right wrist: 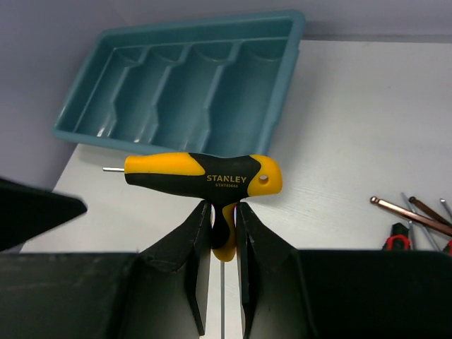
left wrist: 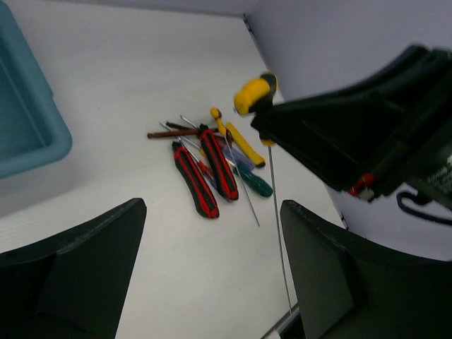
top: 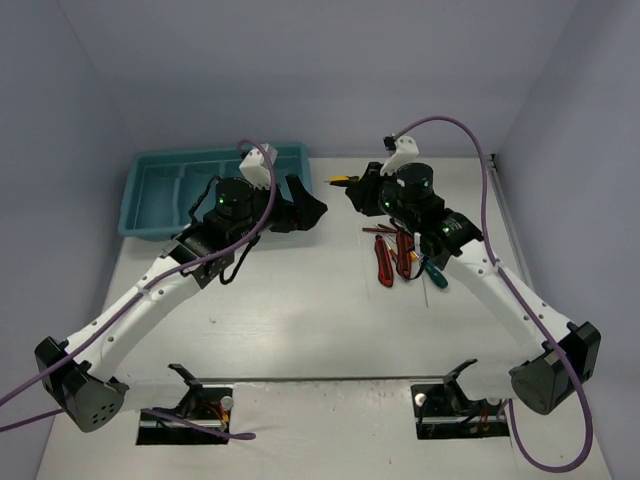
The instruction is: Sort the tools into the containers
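Note:
My right gripper is shut on the stem of a yellow-and-black T-handle hex key, held in the air with its thin shaft hanging down. My left gripper is open just left of it; the shaft passes close by its right finger, apart from it. In the top view both grippers meet near the tray's right end. The teal tray has four empty oblong compartments. Red-handled tools, a green screwdriver and a yellow screwdriver lie in a pile.
The pile of tools lies under the right forearm, right of centre on the white table. Thin bronze-coloured rods lie at its edge. Grey walls close in the back and sides. Purple cables loop over both arms.

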Controlling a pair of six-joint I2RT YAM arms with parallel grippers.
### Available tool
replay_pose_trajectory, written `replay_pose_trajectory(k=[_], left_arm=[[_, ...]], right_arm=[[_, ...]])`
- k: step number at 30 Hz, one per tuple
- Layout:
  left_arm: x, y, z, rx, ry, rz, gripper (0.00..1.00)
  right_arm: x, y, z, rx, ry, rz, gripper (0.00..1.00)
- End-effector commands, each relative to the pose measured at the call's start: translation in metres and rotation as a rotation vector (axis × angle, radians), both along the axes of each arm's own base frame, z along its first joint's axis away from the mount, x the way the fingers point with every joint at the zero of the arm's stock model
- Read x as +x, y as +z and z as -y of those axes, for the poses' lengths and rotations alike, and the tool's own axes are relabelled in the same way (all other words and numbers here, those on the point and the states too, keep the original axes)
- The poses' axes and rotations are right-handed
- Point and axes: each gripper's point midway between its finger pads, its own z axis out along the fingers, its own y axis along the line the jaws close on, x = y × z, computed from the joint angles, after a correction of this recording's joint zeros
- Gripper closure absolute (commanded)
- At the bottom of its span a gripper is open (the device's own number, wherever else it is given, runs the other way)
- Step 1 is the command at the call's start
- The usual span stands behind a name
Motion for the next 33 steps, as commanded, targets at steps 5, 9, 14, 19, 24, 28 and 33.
replay_pose_trajectory(k=[5, 9, 14, 19, 24, 28, 33], left_arm=[[0.033, 0.086, -0.003, -0.207, 0.151, 0.206, 0.29], [0.038, 0.086, 0.006, -0.211, 0.138, 0.192, 0.35], [0.042, 0.076, 0.007, -0.185, 0.147, 0.163, 0.36], [0.040, 0.070, 0.011, -0.177, 0.127, 0.137, 0.41], [0.038, 0.063, 0.013, -0.172, 0.117, 0.122, 0.51], [0.034, 0.060, 0.019, -0.174, 0.079, 0.112, 0.53], [0.032, 0.058, 0.024, -0.171, 0.059, 0.114, 0.54]], right_arm=[[-0.016, 0.043, -0.024, 0.143, 0.043, 0.096, 1.00], [-0.019, 0.042, -0.032, 0.140, 0.056, 0.098, 1.00], [-0.021, 0.044, -0.038, 0.149, 0.068, 0.106, 1.00], [-0.021, 0.046, -0.039, 0.151, 0.069, 0.111, 1.00], [-0.021, 0.044, -0.041, 0.154, 0.070, 0.106, 1.00], [-0.021, 0.043, -0.043, 0.157, 0.080, 0.105, 1.00], [-0.021, 0.044, -0.045, 0.165, 0.089, 0.103, 1.00]])
